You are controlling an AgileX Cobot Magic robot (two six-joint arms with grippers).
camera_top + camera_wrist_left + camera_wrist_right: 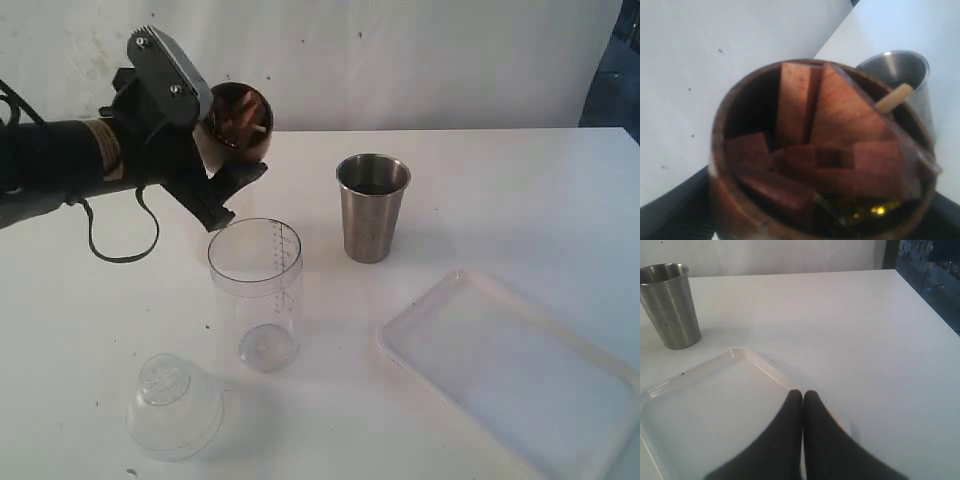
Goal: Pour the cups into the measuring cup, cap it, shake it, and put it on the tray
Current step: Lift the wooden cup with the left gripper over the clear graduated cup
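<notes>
Wooden cup [719, 150], rounded and dark brown, is clamped in the left gripper [228, 135]. It is tipped over, above and behind the measuring cup [258, 290], and packed with reddish wooden blocks [840, 125] and a pale stick [894, 97]. The clear, graduated measuring cup stands upright and empty on the white table [500, 200]. A domed clear lid [175, 405] lies near it. A tapered steel cup [373, 215] holds something dark I cannot make out. The right gripper [803, 397] is pressed closed over the smooth white tray [500, 370].
</notes>
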